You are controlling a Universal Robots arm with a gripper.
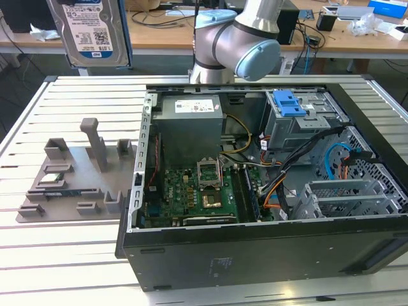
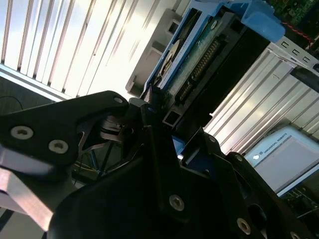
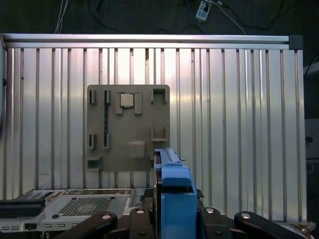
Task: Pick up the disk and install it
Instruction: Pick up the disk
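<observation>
Silver disk (image 1: 89, 29), clenched in the claw (image 3: 174, 217), hangs upright at the exterior view's upper left, well apart from the cage (image 1: 306, 124).

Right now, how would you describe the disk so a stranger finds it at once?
Start at the computer case on the slatted table. The disk is not inside it: it hangs high at the exterior view's left, held by the gripper. Its silver body, white label and blue rails set it apart from the blue latch on the drive cage.
</observation>
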